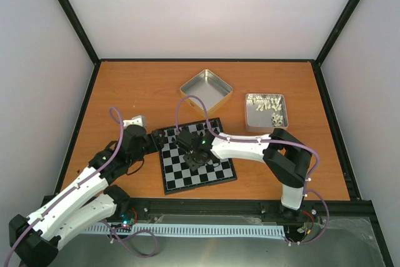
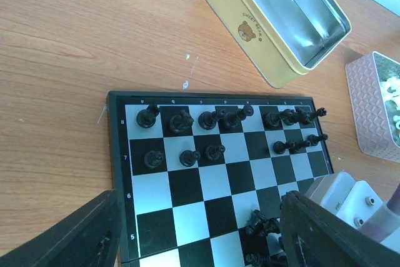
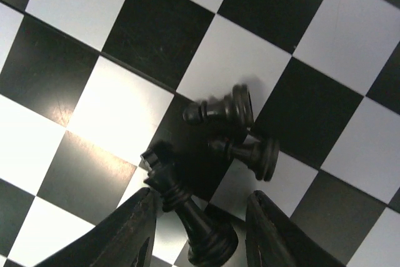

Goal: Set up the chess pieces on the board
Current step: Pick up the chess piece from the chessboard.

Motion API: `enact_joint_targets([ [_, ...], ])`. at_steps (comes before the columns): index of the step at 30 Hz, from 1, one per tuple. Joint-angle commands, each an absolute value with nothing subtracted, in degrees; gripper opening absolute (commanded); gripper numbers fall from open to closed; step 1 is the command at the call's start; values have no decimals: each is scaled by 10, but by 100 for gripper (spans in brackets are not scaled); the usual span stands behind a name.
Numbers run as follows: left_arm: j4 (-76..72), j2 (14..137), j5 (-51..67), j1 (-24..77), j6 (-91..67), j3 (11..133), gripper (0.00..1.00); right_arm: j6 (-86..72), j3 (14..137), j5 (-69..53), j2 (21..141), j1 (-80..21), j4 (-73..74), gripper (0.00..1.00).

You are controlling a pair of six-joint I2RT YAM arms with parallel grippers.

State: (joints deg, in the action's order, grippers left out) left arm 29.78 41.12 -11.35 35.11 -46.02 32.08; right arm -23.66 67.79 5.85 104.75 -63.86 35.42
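3 toppled chess pieces point(image 3: 225, 110) — right tool point(image 3: 202, 207) half-open, straddling 1.

From above, the right gripper point(image 1: 195, 162) hides the middle of the board point(image 1: 178, 179) and the chess pieces point(image 1: 166, 136) are too small to identify, while its wrist view blurs one fallen piece point(image 3: 220, 110) and crops the base of a second fallen piece point(image 3: 187, 217).
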Motion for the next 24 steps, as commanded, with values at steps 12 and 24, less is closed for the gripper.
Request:
enact_joint_targets([
  [12, 308, 389, -105, 335, -501, 304, 71, -198, 655, 24, 1029, -642, 339, 30],
  [24, 277, 401, -14, 335, -511, 278, 75, -211, 602, 64, 977, -643, 275, 16],
])
